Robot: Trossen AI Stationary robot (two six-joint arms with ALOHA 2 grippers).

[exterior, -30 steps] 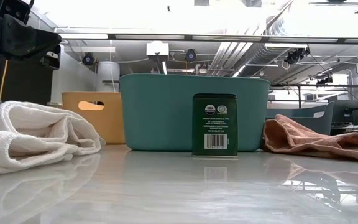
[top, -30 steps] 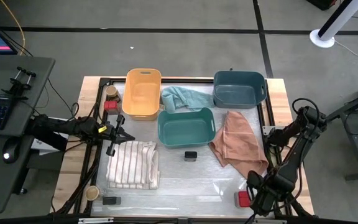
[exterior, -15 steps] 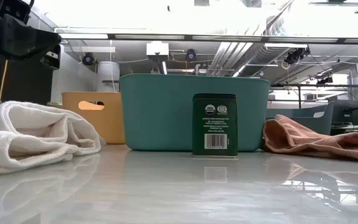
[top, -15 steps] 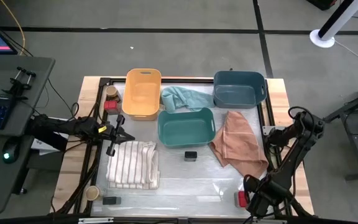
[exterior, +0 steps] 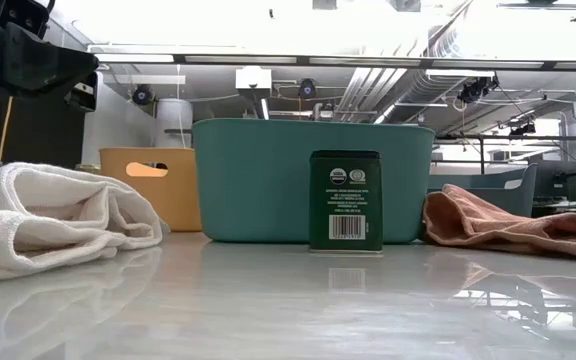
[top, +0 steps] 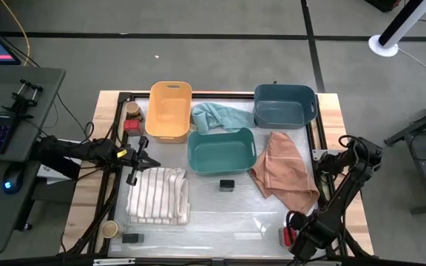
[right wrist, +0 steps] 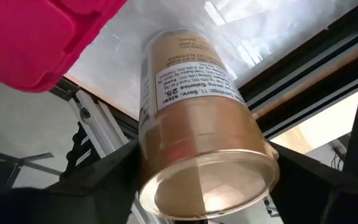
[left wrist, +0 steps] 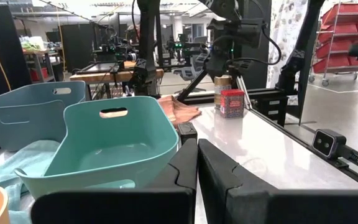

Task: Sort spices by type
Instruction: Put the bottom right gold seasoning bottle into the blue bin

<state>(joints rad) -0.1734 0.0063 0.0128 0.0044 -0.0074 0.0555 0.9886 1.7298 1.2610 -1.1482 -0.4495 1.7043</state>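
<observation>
Overhead, the right gripper [top: 302,238] is down at the table's near right corner, right beside a red-topped square jar [top: 286,236]. The left gripper [top: 135,160] hangs at the left edge, above a striped white folded cloth [top: 158,195]. A flat black rectangular tin [top: 226,185] stands mid-table just in front of a teal plastic bin [top: 221,133]. A second black tin [top: 131,238] and a round jar with a tan lid [top: 109,229] sit at the near left corner. Another round jar [top: 132,109] and another red-topped jar [top: 130,124] are left of a yellow plastic bin [top: 170,89]. A dark blue plastic bin [top: 285,92] stands at the far right, with a salmon cloth [top: 283,170] in front of it.

Level with the table, the flat black rectangular tin [exterior: 345,200] stands upright before the teal plastic bin [exterior: 258,180], between the striped white folded cloth [exterior: 48,225] and the salmon cloth [exterior: 508,225].

From the left wrist, the left gripper [left wrist: 197,152] has its jaws pressed together on nothing. Beyond them are the teal plastic bin [left wrist: 114,140] and, farther off, the red-topped square jar [left wrist: 232,102].

From the right wrist, the right gripper [right wrist: 207,180] has its jaws spread wide around a tan-labelled round jar [right wrist: 191,112], one finger on each side. Whether they press it cannot be told. The red-topped square jar [right wrist: 36,37] is just beside it.
</observation>
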